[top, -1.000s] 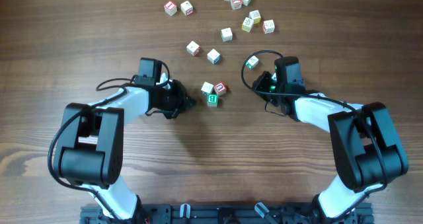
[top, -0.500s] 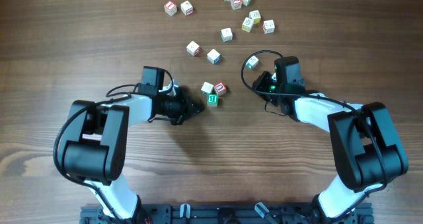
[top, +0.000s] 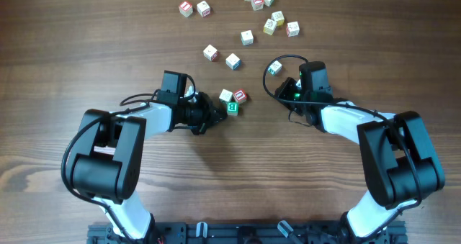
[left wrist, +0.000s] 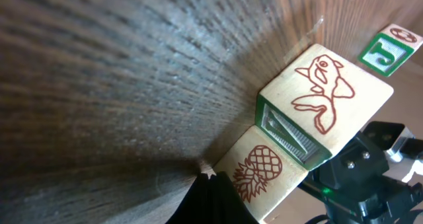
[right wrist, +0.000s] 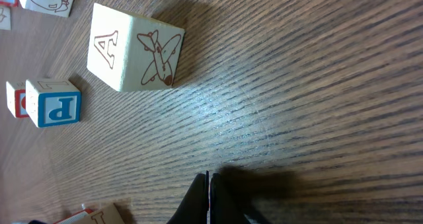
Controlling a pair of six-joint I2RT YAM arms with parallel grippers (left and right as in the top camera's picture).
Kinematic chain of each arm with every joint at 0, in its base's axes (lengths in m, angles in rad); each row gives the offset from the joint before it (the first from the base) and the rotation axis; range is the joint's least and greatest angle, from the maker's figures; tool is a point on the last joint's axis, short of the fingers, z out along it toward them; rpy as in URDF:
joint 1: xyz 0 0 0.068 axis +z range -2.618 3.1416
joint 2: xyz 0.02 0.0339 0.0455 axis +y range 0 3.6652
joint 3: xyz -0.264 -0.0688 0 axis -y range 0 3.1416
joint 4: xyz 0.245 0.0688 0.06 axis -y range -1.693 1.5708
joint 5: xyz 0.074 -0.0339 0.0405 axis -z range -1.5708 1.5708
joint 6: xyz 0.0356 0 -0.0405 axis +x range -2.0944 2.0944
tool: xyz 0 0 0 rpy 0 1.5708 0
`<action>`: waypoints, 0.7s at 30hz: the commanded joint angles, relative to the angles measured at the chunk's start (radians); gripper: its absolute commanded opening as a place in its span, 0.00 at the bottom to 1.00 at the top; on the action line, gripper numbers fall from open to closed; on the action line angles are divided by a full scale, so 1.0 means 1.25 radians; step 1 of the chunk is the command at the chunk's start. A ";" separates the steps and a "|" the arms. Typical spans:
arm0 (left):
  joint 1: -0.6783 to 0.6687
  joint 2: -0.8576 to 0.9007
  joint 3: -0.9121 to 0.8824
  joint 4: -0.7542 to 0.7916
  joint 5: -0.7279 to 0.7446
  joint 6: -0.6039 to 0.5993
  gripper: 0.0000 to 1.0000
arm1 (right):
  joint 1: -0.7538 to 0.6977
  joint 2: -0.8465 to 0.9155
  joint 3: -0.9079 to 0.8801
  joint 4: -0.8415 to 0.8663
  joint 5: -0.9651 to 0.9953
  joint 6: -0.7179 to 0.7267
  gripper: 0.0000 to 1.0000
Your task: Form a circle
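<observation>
The left gripper point(top: 217, 116) is squeezed shut with nothing in it, its tip right beside three blocks point(top: 233, 100) bunched in the middle of the table point(top: 72, 42) (other blocks point(top: 247, 37) lie scattered farther back), and the right gripper point(top: 283, 91), on the bunch's other side, is shut and empty.

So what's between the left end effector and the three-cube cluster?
Nothing. In the left wrist view the left end effector tip sits right against the pineapple-faced cube of the cluster, no gap visible.
</observation>
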State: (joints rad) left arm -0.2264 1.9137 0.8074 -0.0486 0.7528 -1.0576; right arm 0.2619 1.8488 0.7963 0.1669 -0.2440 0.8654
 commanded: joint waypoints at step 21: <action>-0.026 0.047 -0.054 -0.074 -0.309 -0.087 0.04 | 0.002 0.028 -0.010 0.004 0.005 -0.001 0.05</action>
State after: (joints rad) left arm -0.2573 1.8797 0.8116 -0.0780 0.6697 -1.1225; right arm 0.2619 1.8488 0.7959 0.1703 -0.2432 0.8654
